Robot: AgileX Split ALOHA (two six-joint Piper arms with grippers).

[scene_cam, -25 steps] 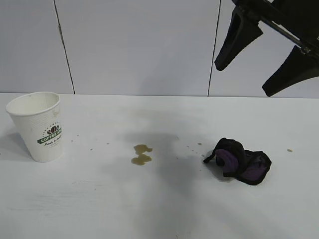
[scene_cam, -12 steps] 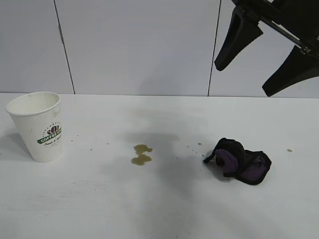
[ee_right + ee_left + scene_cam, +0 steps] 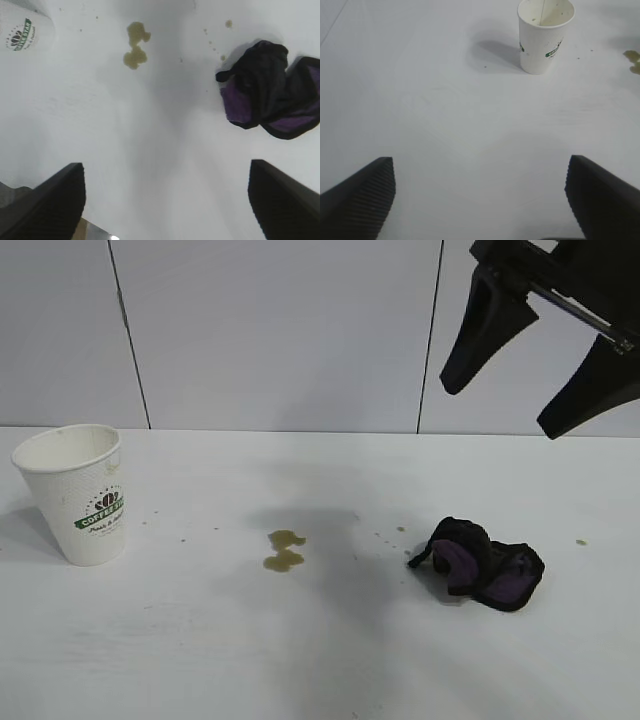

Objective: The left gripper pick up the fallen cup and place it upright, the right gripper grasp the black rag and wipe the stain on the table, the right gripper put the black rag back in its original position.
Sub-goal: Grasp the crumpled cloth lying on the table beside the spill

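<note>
With the right gripper [image 3: 545,390] high above the table [image 3: 320,660], fingers spread wide and empty, we judge the black rag [image 3: 483,562], lying right of the stain [image 3: 284,550], as soft and light, best pinched at its raised central fold.

— What stands behind the work area?

— A pale grey-white panelled wall [image 3: 270,335], flat and plain, split by thin dark vertical seams [image 3: 128,335]; one seam runs down near the left, another right of the middle.

— And below it?

— A wide white matte tabletop [image 3: 200,660] meets the wall along its far edge. Its surface shows faint grain and a few tiny brownish specks [image 3: 581,541].

— How is the light?

— Soft and even, casting broad, blurred grey shadows [image 3: 330,580] across the middle of the tabletop.
</note>
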